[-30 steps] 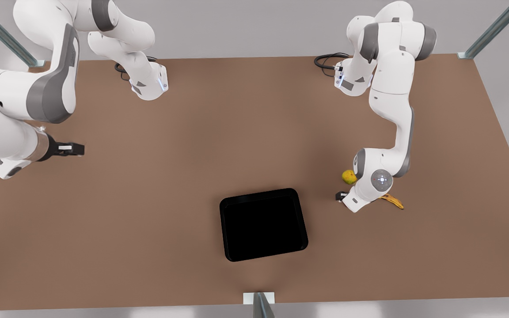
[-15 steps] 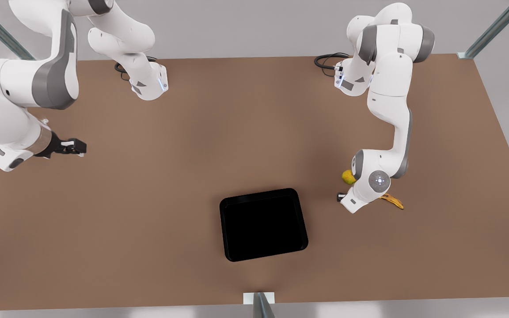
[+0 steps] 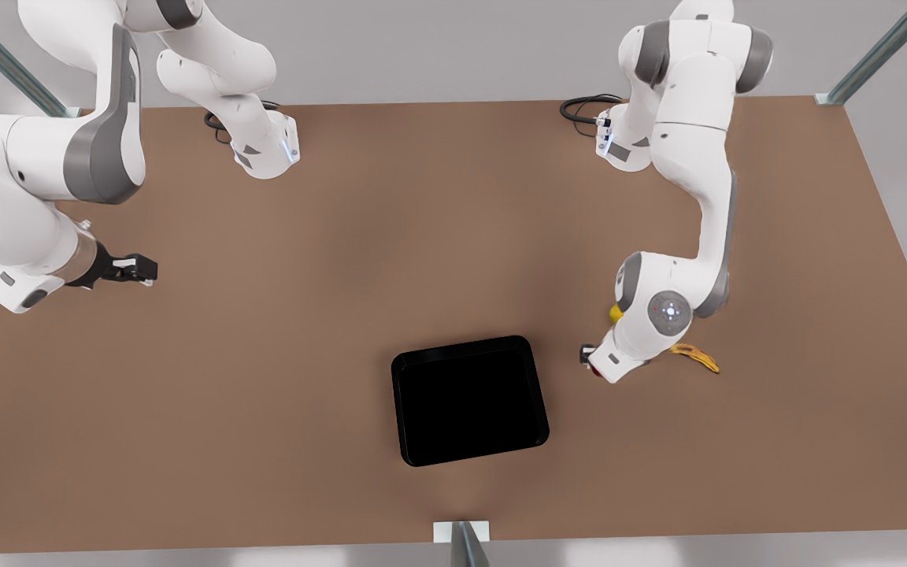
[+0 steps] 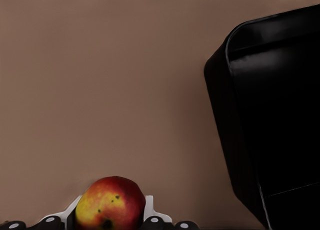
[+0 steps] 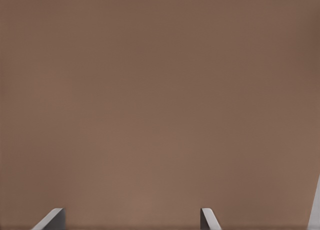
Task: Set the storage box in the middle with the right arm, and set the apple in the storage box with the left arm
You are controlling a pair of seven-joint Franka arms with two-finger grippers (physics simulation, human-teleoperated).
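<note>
Apple (image 4: 110, 203), red with a yellowish flank and small dark specks, clamped between the fingers of the left gripper (image 4: 111, 210) and carried clear of the worktop (image 3: 343, 276). In the front view this gripper (image 3: 591, 358) sits on the front view's right, just beside the storage box (image 3: 469, 400) but not over it; a sliver of red shows beneath the wrist. The grip on both sides of the fruit is presumably what keeps the round body from rolling during transfer. The storage box, glossy black with rounded corners and low walls, lies near the middle of the worktop's near edge, so the remaining step appears to be moving the apple over it and letting go. A banana (image 3: 697, 357) lies behind the left arm. The right gripper (image 3: 135, 270) waits at the front view's left, fingers (image 5: 50, 220) spread wide and empty over bare worktop.
</note>
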